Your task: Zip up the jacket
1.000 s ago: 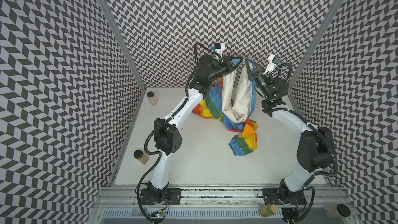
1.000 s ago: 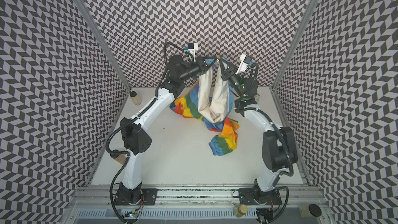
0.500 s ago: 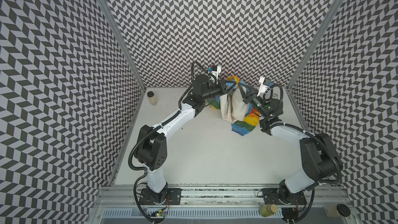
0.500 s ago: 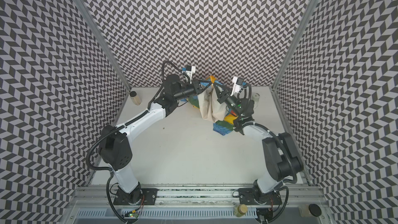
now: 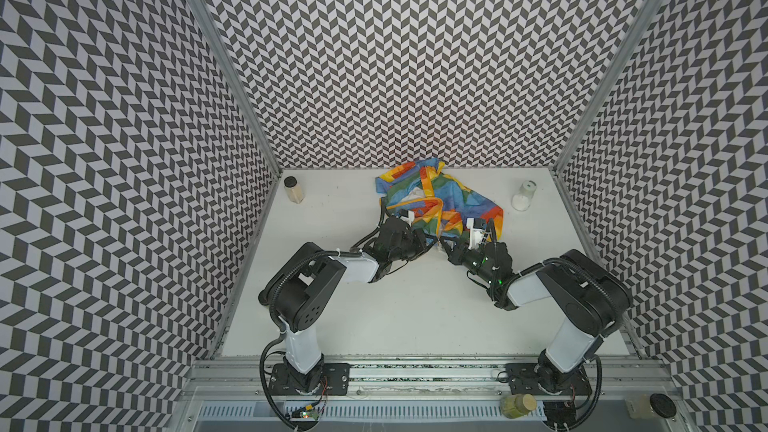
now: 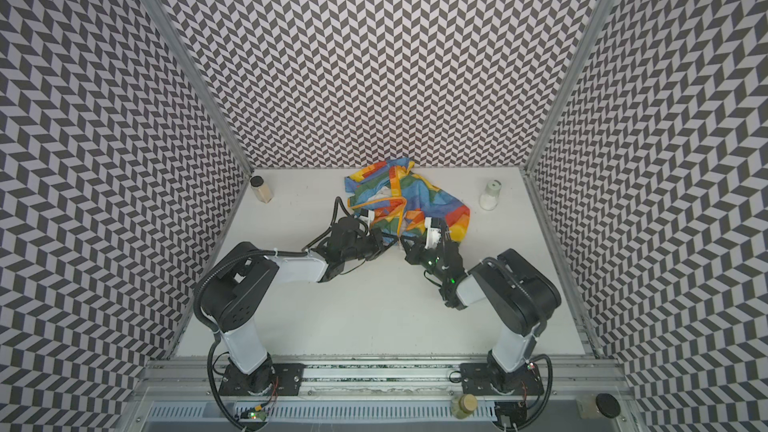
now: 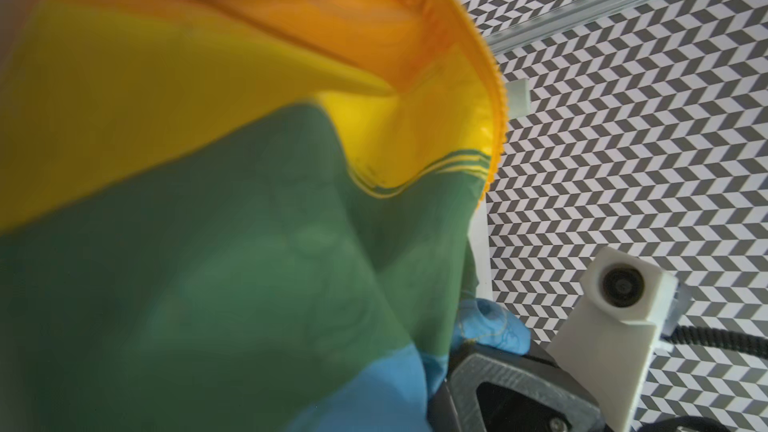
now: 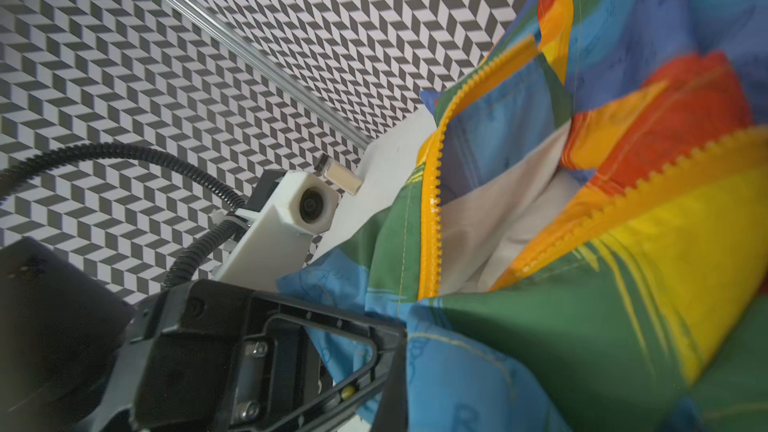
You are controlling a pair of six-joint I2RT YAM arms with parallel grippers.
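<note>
With left gripper (image 5: 428, 238) and right gripper (image 5: 444, 246) clamped on the thin rainbow-striped jacket (image 5: 446, 195), its crumpled folds may bury the unjoined orange-yellow zipper teeth (image 8: 432, 209).

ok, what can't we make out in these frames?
Slider: not found in any view; in the right wrist view the zipper runs down behind a green fold of the jacket.
Tips of left gripper and right gripper: in both top views, in sight, but too small for fine detail.
Left wrist view: near, blurred cloth fills most of it.
Jar by the left wall: contents too small to tell.
</note>
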